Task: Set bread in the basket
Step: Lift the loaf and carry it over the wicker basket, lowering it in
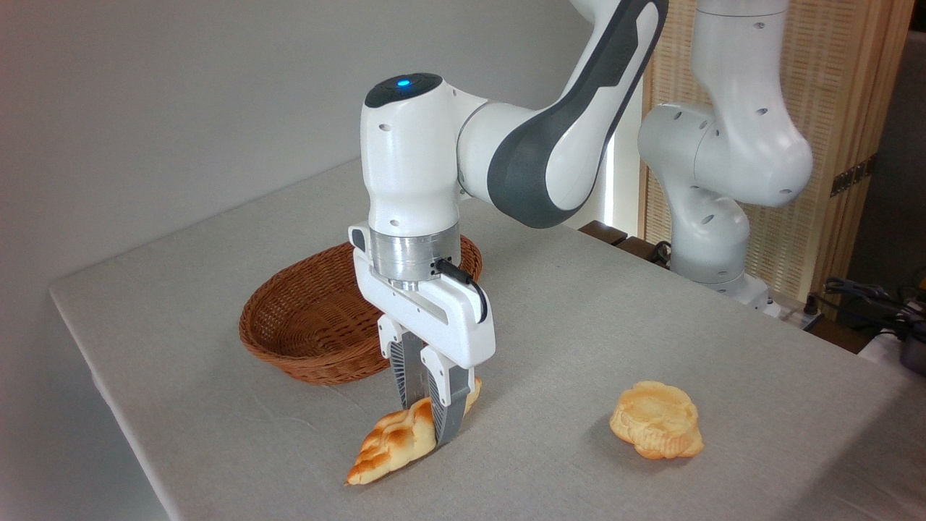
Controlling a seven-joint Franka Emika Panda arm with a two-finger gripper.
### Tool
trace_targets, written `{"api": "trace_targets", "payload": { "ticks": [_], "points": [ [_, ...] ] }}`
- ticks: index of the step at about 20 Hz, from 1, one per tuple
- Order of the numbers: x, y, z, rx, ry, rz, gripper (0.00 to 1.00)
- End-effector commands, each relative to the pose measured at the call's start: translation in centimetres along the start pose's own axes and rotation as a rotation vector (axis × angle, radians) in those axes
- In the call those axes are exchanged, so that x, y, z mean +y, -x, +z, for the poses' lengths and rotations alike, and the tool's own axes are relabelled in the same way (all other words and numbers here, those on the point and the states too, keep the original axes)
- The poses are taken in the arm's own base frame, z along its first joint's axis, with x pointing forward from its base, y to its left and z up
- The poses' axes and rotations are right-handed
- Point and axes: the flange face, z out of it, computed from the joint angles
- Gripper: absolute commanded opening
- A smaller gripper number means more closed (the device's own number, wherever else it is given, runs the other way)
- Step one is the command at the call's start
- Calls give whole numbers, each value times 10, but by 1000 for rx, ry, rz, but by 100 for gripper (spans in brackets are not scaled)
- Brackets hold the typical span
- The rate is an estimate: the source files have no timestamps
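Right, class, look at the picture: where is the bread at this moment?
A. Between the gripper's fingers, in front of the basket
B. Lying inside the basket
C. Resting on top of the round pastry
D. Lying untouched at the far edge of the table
A: the gripper has its fingers closed around the middle of the bread, which lies flat on the table, in front of the basket.

this looks like a robotics lab: a white franka arm bolted at the table's two o'clock corner, a plain grey cloth over it, bare grey wall, loose cables at three o'clock (beside a woven screen).
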Motion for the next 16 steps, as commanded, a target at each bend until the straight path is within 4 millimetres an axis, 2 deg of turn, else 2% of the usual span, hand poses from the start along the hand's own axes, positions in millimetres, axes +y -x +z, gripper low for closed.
{"api": "trace_targets", "payload": {
  "ticks": [1, 6, 9, 13, 14, 16],
  "points": [
    [-5, 6, 10, -4, -12, -7, 31],
    [-8, 4, -1, 17, -23, -23, 28],
    [-20, -4, -37, 48, -50, -42, 28],
    [-27, -11, -108, -1, -7, -33, 28],
    [-20, -15, -115, -20, 23, -24, 28],
    [6, -34, -125, -9, 66, 0, 28]
  ]
}}
